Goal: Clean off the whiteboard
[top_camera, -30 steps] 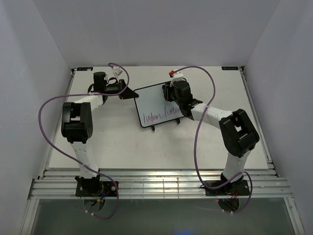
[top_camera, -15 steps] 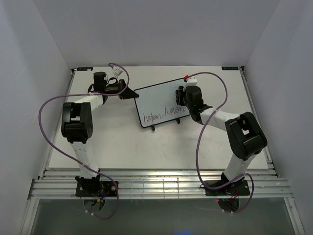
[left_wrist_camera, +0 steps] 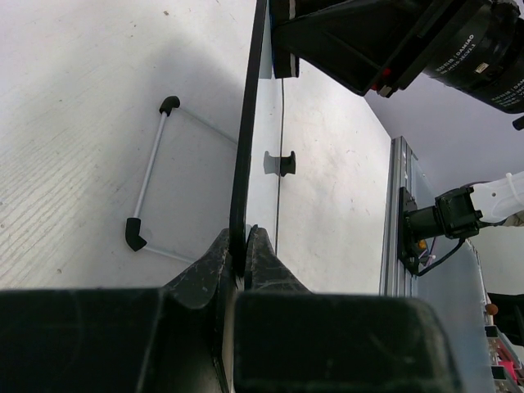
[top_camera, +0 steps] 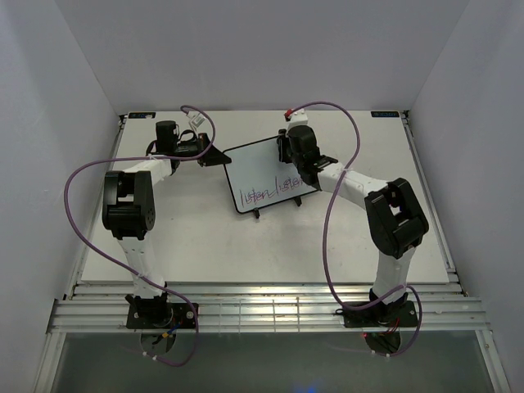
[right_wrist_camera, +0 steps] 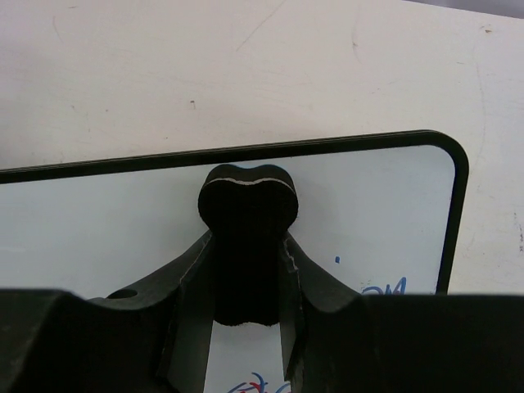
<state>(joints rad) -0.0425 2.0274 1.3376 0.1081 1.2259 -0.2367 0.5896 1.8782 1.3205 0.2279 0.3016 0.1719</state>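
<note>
White rectangular whiteboard (top_camera: 255, 168) with thin black frame stands at frame centre, its left edge pinched in the closed left gripper (left_wrist_camera: 239, 250). The right gripper (right_wrist_camera: 248, 246) clamps a black bone-shaped eraser (right_wrist_camera: 248, 201) near the board's upper edge. Red handwriting (top_camera: 260, 195) along the lower edge is unerased; most erasing appears outstanding.

- The whiteboard (top_camera: 260, 168): white face, thin black frame, red and dark scrawl low down.
- The eraser (right_wrist_camera: 248, 225): black with a thin pale line.
- The cables (top_camera: 67, 195): purple.
- The table (top_camera: 205, 237): plain off-white.
</note>
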